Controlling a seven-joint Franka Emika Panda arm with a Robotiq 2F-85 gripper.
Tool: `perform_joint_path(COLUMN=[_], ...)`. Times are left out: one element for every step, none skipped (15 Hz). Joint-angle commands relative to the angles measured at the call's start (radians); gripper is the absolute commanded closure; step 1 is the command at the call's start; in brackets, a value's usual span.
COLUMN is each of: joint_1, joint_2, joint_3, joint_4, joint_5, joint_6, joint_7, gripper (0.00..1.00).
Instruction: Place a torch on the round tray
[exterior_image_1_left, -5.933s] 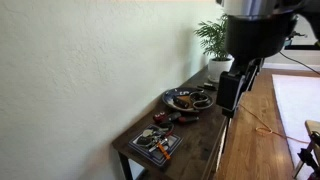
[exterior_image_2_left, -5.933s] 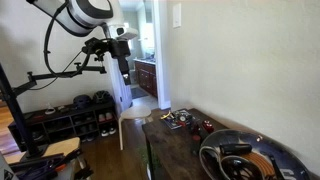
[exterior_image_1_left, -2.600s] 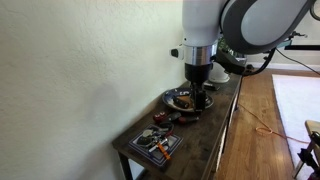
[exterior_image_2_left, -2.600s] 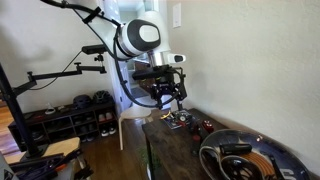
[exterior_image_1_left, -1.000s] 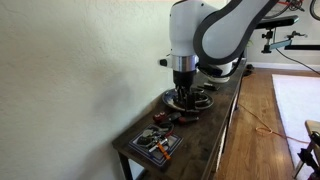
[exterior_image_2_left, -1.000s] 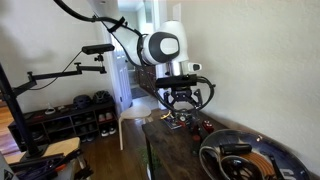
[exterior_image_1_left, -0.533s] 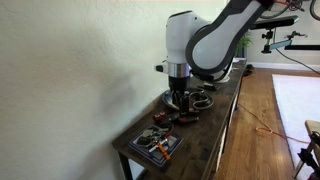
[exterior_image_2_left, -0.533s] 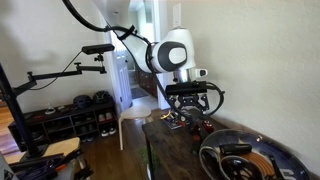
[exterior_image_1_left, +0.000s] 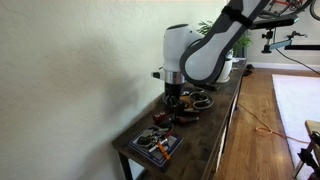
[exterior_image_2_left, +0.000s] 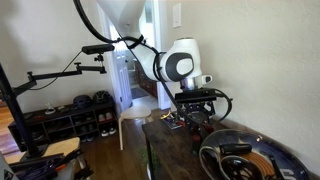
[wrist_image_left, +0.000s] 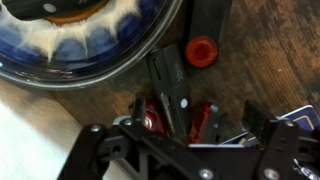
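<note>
In both exterior views the arm (exterior_image_1_left: 200, 52) (exterior_image_2_left: 178, 65) arches over and bends down, its wrist pointing straight down. The gripper (exterior_image_1_left: 171, 103) (exterior_image_2_left: 197, 120) hangs low, near mid-frame. In the wrist view its dark frame fills the bottom edge, and the jaws stand wide open.

A long dark wooden table (exterior_image_1_left: 207, 122) stands along the wall. On it, a flat rectangular tray (exterior_image_1_left: 155, 145) lies at the near end, small red and dark bits (exterior_image_1_left: 163, 121) sit mid-table, and the round tray (exterior_image_1_left: 203, 102) lies farther along.
</note>
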Motion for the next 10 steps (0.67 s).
perform_joint_path(joint_1=[-0.021, -0.023, -0.027, -0.03, -0.034, -0.035, -0.036, -0.037, -0.041, -0.043], joint_2=[0.056, 0.068, 0.083, 0.095, 0.106, 0.116, 0.125, 0.133, 0.138, 0.143], joint_3=[0.006, 0.005, 0.006, 0.008, 0.011, 0.011, 0.011, 0.011, 0.013, 0.014], joint_4=[0.051, 0.064, 0.076, 0.089, 0.098, 0.108, 0.114, 0.12, 0.121, 0.123], joint_5=[-0.016, -0.017, -0.015, -0.012, -0.009, -0.008, -0.012, -0.013, -0.012, -0.011], joint_6=[0.012, 0.01, 0.008, 0.007, 0.009, 0.009, 0.005, 0.004, 0.003, 0.003], joint_7=[-0.054, -0.062, -0.071, -0.081, -0.091, -0.097, -0.108, -0.115, -0.13, -0.139], gripper=[0.0, 0.0, 0.0, 0.0, 0.0, 0.0, 0.0, 0.0, 0.0, 0.0])
